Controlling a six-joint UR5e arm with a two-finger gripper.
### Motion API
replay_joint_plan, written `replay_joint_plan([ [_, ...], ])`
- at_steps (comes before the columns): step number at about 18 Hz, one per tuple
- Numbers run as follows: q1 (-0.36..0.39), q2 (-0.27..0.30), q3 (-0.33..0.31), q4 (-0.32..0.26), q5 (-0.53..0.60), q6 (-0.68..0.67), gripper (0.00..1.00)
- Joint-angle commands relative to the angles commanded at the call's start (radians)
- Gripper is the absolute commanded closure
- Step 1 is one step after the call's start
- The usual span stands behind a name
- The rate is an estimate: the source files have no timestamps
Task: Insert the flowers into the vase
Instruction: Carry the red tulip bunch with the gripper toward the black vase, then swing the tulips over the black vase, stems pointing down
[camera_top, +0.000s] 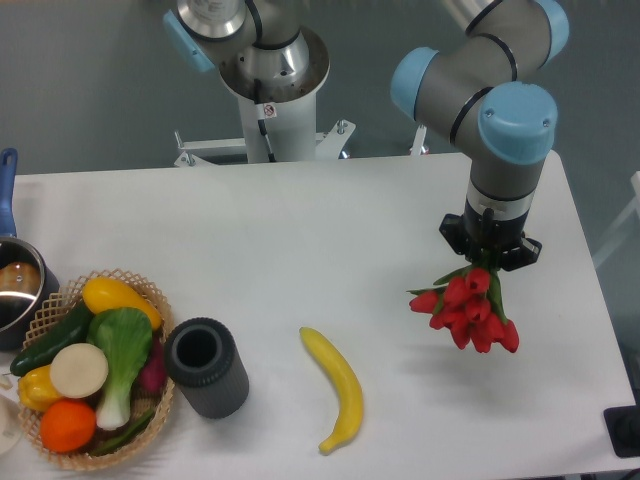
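Gripper (489, 262) clenched on the stems, flowers (468, 305) hanging buds-down above the table's right side (stem ends hidden). Carry step, I judge: the vase (207, 367) stands well apart at lower left, beside the basket (150, 292), with 1 banana (335, 387) between. Next calls for traversing left and turning stems downward over its mouth.

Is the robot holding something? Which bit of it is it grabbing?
Yes. The gripper holds the bunch of red tulips by the green stem end, with the buds hanging down above the table.

No legible text or labels
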Motion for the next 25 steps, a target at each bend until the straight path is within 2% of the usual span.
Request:
replay_joint_plan([
  [3,-0.009,0.012,0.006,-0.003,-0.018,-0.003,1.0],
  [5,-0.014,0.038,0.003,-0.005,-0.07,-0.015,1.0],
  [9,-0.021,0.081,-0.027,0.005,-0.147,-0.017,1.0],
  [13,-0.014,0.172,-0.093,0.015,-0.346,-0.017,1.0],
  [16,-0.015,0.228,-0.138,0.063,-0.495,-0.018,1.0],
  [21,-0.031,0.253,-0.147,0.13,-0.774,-0.167,1.0],
  [23,-0.034,0.25,-0.152,0.13,-0.908,-0.175,1.0],
  [25,-0.035,0.252,-0.152,0.135,-0.945,-0.193,1.0],
])
